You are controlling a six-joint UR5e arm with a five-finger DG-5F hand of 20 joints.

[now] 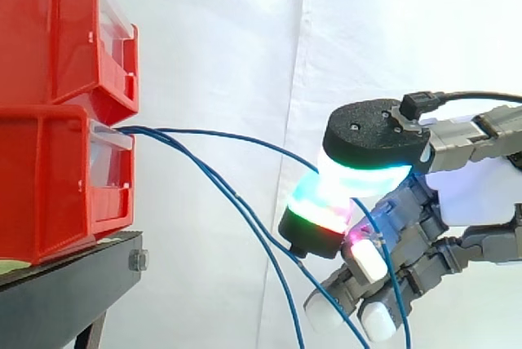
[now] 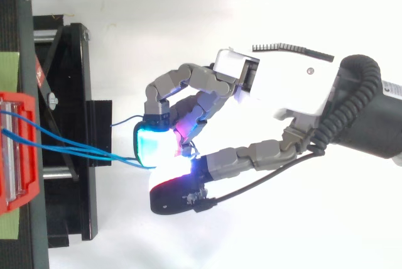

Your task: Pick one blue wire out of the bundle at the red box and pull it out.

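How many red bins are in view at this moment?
2, stacked. The upper bin sits on the lower bin, which rests on the black stand and has the blue wires coming out. Others may lie beyond the frame's edge.

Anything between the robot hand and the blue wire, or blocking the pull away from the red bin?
Nothing visible. The robot hand pinches one blue wire between two glowing pads, out in open air away from the lower red bin. Other blue wires hang just below it and might drag along.
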